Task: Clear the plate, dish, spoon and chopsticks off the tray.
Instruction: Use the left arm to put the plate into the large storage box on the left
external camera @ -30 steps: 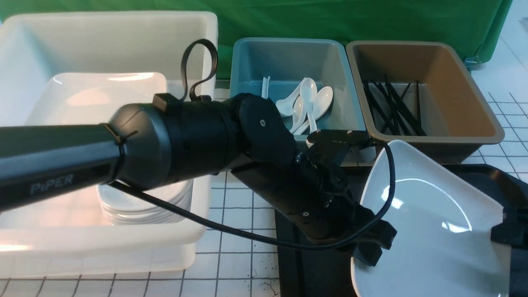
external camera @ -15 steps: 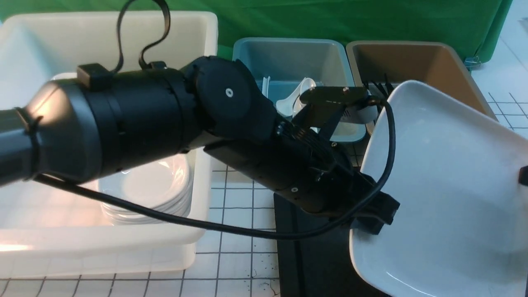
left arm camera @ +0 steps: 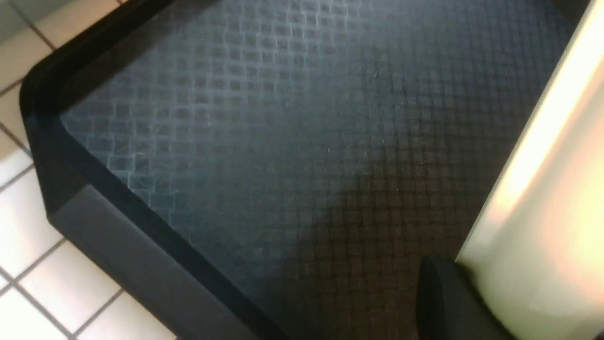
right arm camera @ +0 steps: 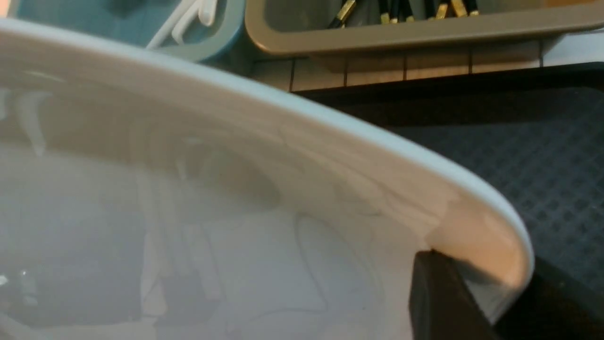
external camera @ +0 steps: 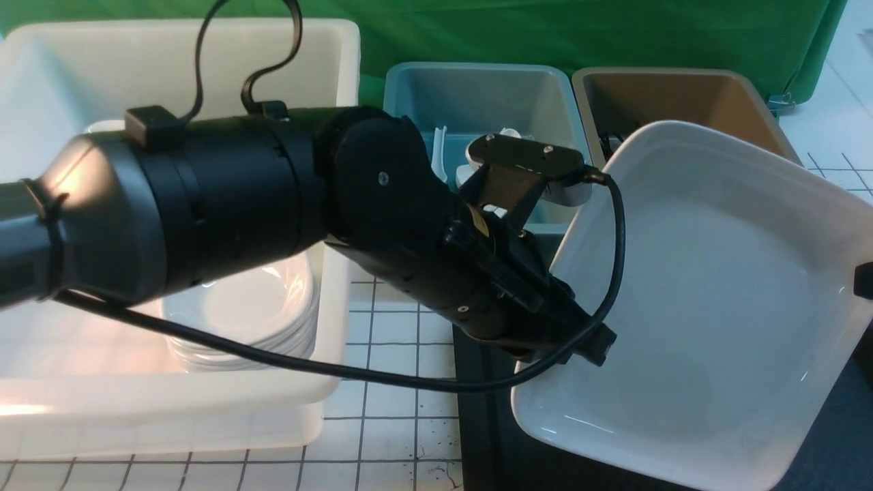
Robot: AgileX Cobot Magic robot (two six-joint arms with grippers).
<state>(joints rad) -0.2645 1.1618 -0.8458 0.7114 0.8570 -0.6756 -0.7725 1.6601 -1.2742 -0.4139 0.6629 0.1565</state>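
Plate: the large glossy white squarish plate (external camera: 709, 307) hangs in the air above the tray, tilted, its hollow facing the front camera and its far edge higher than the near one.
Left gripper: the left gripper (external camera: 595, 344) is clamped on the plate's left rim; the left wrist view shows one dark finger (left arm camera: 443, 297) pressed against the rim's underside.
Right gripper: the right gripper (external camera: 863, 279), mostly cut off by the picture's edge, is pinched narrowly on the right rim, one black finger (right arm camera: 439, 293) lying on the inner face by a rounded corner.
Tray: the big black textured plastic tray (external camera: 477, 436) lies directly under the plate; the stretch seen below is bare.
Blue tub: the blue plastic tub (external camera: 477, 88) beyond the tray holds white spoons (right arm camera: 188, 19).
Brown tub: the brown plastic tub (external camera: 682, 92) just beside it on the right holds black chopsticks (right arm camera: 387, 7).
White tub: the big white plastic tub (external camera: 170, 61) on the left holds a stack of small white dishes (external camera: 252, 314).
Table: white gridded tabletop (external camera: 395, 327).
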